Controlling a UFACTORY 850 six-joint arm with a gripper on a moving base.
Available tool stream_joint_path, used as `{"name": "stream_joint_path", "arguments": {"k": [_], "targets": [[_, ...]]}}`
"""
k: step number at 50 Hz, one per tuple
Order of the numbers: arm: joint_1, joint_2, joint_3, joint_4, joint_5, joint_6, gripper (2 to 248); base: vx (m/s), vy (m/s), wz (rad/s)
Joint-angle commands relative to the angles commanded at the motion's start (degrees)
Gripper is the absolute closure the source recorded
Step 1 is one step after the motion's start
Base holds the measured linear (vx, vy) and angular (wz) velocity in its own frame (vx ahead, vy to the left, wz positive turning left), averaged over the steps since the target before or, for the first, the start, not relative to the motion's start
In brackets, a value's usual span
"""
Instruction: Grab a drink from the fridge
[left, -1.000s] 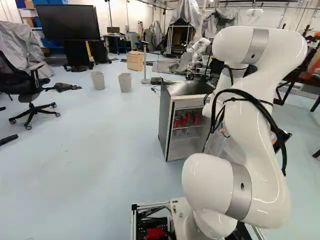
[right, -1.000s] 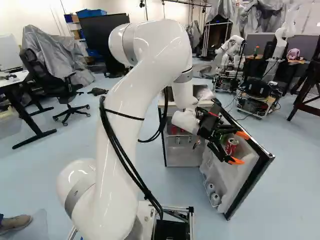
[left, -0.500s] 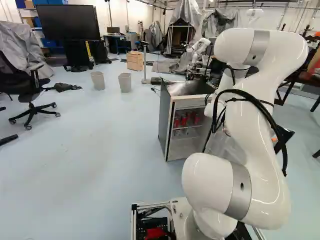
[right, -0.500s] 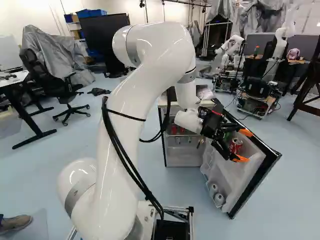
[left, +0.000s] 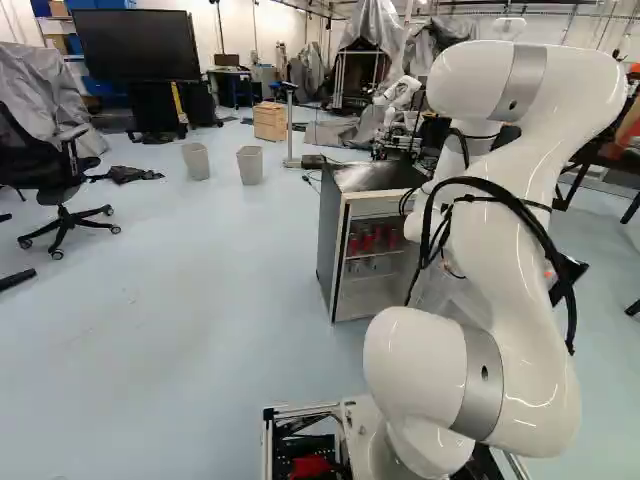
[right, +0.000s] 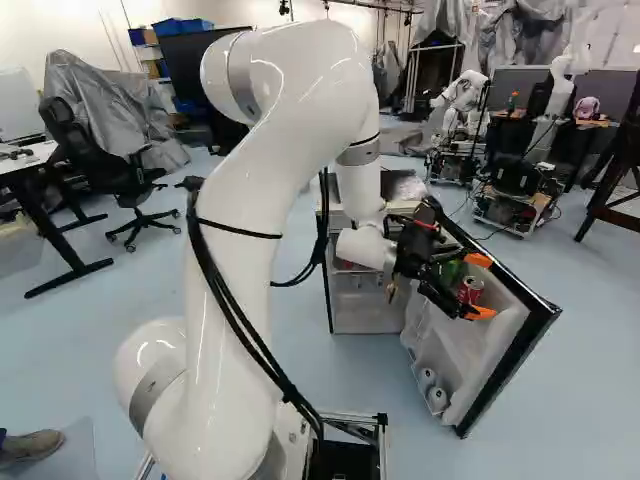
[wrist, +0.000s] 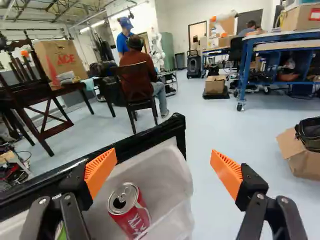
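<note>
My gripper (wrist: 163, 157) is wide open, holding nothing. Between its fingers, nearer the one beside something green (wrist: 61, 233), the red can (wrist: 129, 210) stands roughly upright in the door bin (wrist: 170, 172); I should centre before closing.

In the left base view, we lose the gripper (right: 481, 287) and most of the fridge door (right: 465, 350) behind the arm (left: 500, 270). The shelved red cans (left: 370, 240) look too small for us to count. In the wrist view, we catch only a sliver of something green (wrist: 61, 233), cut off by the edge.
</note>
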Motion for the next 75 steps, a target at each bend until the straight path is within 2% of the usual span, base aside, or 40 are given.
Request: {"name": "stream_joint_path", "arguments": {"k": [15, 48, 59, 75], "targets": [[1.2, 3.5, 6.1, -7.1, 0.0, 0.0, 3, 0.000, 0.000, 0.000], [5.1, 11.5, 18.6, -26.8, 0.0, 0.0, 3, 0.000, 0.000, 0.000], [5.4, 12.9, 20.6, -33.4, 0.0, 0.0, 3, 0.000, 0.000, 0.000], [5.5, 13.2, 20.9, -43.0, 0.0, 0.0, 3, 0.000, 0.000, 0.000]]}}
